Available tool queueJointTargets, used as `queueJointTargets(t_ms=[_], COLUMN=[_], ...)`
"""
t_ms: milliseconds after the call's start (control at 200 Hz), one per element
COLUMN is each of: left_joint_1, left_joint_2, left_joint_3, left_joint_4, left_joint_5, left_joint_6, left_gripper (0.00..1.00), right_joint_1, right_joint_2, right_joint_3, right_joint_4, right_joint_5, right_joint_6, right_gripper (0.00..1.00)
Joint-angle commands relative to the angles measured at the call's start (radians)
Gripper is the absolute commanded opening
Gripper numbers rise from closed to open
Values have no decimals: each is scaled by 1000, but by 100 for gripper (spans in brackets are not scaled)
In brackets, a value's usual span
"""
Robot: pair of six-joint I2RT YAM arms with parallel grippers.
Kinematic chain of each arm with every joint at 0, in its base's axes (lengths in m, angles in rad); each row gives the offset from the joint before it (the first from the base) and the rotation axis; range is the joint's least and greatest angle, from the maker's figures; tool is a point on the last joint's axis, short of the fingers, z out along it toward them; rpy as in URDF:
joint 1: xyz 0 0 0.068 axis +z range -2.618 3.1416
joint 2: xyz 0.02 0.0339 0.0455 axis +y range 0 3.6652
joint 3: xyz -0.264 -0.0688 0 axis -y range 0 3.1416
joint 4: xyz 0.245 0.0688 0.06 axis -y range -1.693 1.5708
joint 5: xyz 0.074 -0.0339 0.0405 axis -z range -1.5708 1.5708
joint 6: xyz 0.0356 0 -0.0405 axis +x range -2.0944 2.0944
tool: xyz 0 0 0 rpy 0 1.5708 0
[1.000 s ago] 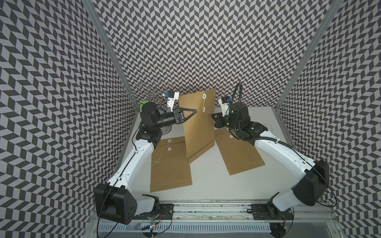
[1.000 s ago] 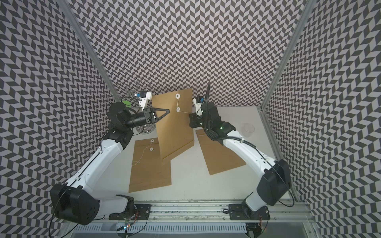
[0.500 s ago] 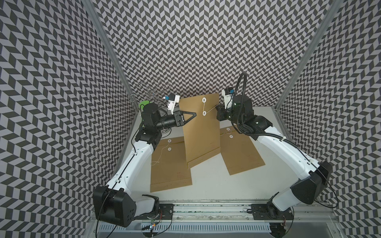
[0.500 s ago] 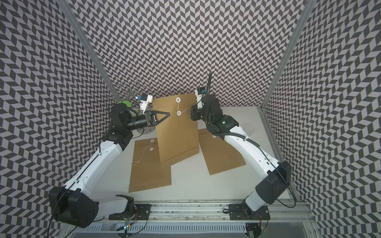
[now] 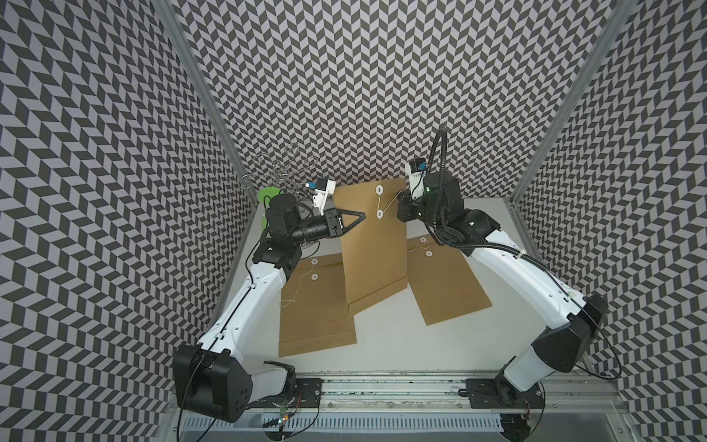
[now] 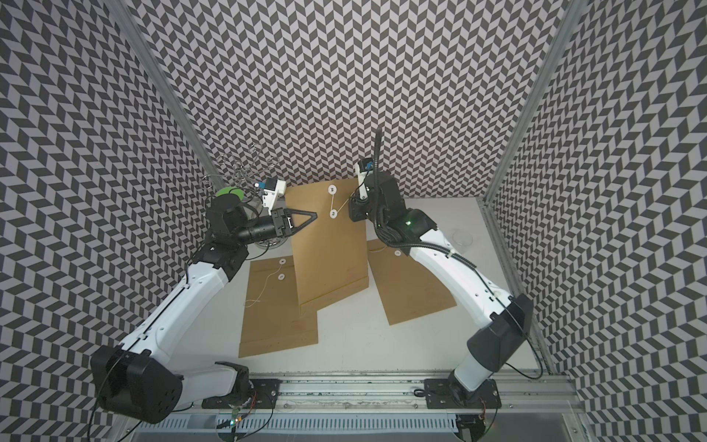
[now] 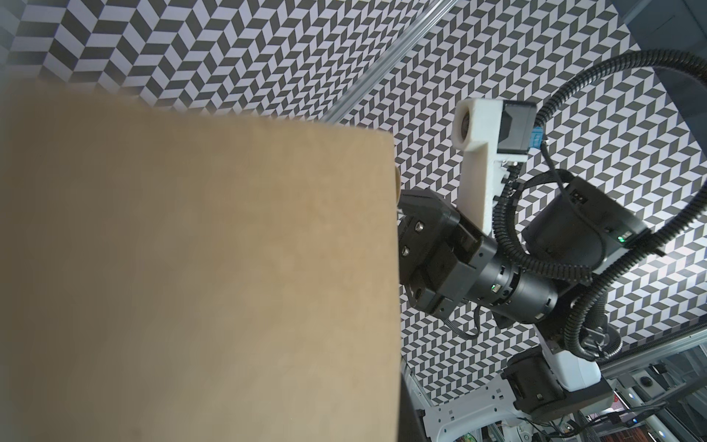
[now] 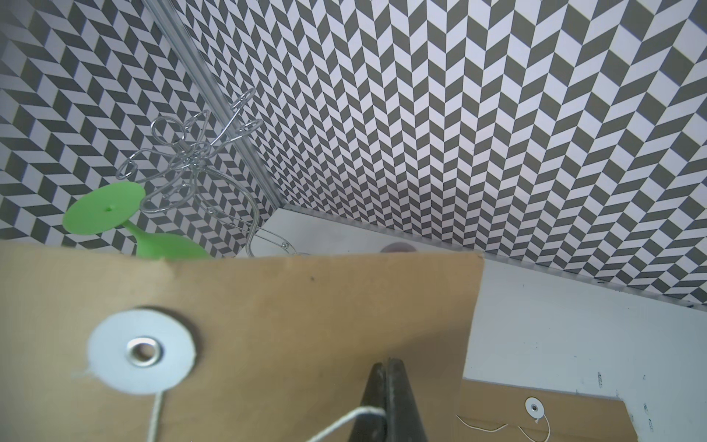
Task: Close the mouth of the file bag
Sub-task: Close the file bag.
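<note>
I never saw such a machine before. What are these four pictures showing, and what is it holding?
Two robot arms work at a white table. Two pictures look down from above; two come from cameras on the arms' wrists. Two brown file bags lie flat, the left bag and the right bag. The left pincer, shut, holds up a third bag by its edge. The right pincer is shut on that bag's white string. A wire rack stands in the back corner.
</note>
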State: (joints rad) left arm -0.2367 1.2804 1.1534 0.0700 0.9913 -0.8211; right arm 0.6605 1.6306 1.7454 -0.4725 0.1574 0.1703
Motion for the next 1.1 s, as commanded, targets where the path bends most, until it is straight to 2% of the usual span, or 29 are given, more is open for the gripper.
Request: queueJointTargets(t_ms=[0,336,711,1092], left_joint_1=[-16,-77,-88,-113], left_joint_2=[-38,-23,-16,-14], left_joint_3=[-14,-52,-87,-112], left_joint_4=[23,67,104,211], left_joint_5=[-12,-82,-171,-203], left_joint_6=[-7,-54,-112,-199], left_gripper=[0,0,0,0], right_joint_1=[12,73,127,146], right_joint_2=[20,61,72,84], right_joint_3=[32,86,95,67], right_joint_4=[23,2,-9,19], right_joint_5=[31,62,76,67], right_joint_6=[-15,-15,8,35], right_gripper=[0,0,0,0])
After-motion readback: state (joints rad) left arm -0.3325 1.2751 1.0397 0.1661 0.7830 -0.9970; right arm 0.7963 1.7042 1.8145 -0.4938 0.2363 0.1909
